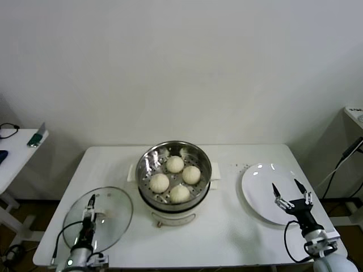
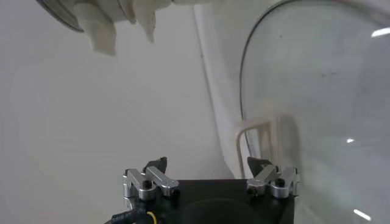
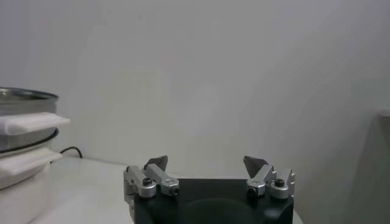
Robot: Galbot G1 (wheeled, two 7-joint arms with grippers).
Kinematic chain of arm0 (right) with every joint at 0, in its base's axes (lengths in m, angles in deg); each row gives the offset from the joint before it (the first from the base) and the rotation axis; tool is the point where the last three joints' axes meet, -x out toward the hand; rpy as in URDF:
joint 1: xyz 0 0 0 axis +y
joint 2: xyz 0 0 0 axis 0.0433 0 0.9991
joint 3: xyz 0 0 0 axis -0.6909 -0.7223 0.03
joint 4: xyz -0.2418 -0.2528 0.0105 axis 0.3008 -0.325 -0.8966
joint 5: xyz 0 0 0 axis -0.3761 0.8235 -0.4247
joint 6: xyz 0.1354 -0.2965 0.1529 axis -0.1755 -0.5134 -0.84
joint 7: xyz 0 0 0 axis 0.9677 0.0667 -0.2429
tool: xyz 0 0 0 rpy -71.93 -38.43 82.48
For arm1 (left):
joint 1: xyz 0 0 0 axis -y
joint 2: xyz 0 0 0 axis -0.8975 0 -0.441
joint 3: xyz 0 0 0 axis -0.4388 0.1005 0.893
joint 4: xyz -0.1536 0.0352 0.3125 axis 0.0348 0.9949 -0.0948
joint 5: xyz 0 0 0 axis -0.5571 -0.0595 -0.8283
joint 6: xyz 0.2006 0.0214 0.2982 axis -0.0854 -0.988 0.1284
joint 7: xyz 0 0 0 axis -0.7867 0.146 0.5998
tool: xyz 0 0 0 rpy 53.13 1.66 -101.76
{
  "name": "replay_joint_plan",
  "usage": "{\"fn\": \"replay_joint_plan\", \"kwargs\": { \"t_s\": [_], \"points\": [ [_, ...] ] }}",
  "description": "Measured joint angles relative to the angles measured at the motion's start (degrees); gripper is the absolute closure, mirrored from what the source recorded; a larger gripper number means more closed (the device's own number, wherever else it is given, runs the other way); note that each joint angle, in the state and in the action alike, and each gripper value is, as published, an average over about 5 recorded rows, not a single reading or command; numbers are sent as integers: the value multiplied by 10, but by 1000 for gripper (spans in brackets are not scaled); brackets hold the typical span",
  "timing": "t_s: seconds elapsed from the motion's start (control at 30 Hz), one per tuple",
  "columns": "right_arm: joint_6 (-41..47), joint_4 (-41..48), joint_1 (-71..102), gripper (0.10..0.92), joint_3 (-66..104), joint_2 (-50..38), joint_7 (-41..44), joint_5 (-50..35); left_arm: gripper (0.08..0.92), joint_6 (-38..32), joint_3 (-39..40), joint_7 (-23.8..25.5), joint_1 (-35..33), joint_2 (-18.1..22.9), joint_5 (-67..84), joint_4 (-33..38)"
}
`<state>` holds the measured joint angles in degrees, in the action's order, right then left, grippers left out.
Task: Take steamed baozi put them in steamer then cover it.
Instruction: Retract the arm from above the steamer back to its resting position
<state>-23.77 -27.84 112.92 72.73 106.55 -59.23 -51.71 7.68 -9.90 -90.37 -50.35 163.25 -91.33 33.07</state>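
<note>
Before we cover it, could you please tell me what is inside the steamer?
Four steamed baozi sit in the open steamer, clustered on its perforated metal floor, with holes showing around them. The floor beneath each bun and the pot's interior below cannot be seen.

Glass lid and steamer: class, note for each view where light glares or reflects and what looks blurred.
Head view: ceiling light glints on the glass lid, plate and steamer wall. Left wrist view: bright streaks on the lid, near steamer edge blurred. Right wrist view: steamer rim soft, no glare.

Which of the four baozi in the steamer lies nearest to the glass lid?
The baozi on the robot's left, closest to the glass lid; the others lie farther away.
</note>
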Motion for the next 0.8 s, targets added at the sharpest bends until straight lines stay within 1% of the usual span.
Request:
{"fn": "replay_joint_plan", "kwargs": {
  "t_s": [0.23,0.3,0.37,0.8],
  "points": [
    [-6,6,5,203,7,10,5,15,178,-4,4,-7,23,-4,20,-22],
    [-8,7,6,203,8,12,7,18,198,-7,4,-7,27,-5,26,-26],
    [-9,8,7,203,9,14,8,22,244,-10,4,-5,29,-7,31,-28],
    [-18,19,3,203,12,21,14,41,621,-17,3,1,28,-16,68,-28]
  ]
}}
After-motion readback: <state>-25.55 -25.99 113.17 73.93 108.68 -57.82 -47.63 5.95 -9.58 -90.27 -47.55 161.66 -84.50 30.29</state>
